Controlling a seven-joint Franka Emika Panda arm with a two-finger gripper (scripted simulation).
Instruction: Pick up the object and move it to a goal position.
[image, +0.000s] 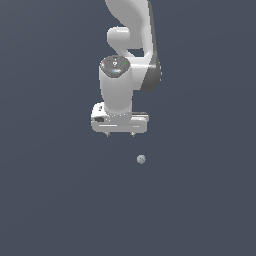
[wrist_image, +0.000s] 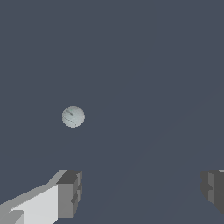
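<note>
The object, a tiny pale grey-bluish ball (image: 141, 159), lies on the dark floor, below my gripper and toward the exterior view's right. My gripper (image: 120, 134) hangs under the white arm with its two short fingers spread wide apart and nothing between them. In the wrist view the ball (wrist_image: 73, 117) shows faint mottled marks and sits apart from the open gripper (wrist_image: 142, 190), ahead of the grey finger pads (wrist_image: 70, 192) and outside the gap.
A flat, dark grey-blue surface (image: 60, 200) fills both views. The white arm (image: 127, 45) rises from behind the gripper. No other objects show.
</note>
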